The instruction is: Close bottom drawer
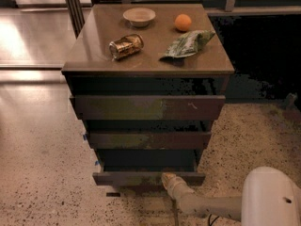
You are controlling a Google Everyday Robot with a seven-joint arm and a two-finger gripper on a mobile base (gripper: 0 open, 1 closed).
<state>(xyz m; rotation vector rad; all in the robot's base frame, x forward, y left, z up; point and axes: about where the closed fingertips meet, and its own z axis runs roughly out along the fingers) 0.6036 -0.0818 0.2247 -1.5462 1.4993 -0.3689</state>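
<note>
The bottom drawer (141, 178) is the lowest and narrowest of three dark brown fronts on the cabinet. It stands pulled out, with a dark gap above its front. My gripper (168, 179) is at the end of a pale arm that reaches in from the lower right. Its tip touches the drawer front a little right of the middle.
The middle drawer (148, 140) and the wide top drawer (146, 107) with pale scratches sit above. On the cabinet top (94, 51) lie a white bowl (139, 16), an orange (183, 22), a tipped can (125, 46) and a green bag (187, 43). Speckled floor surrounds the cabinet.
</note>
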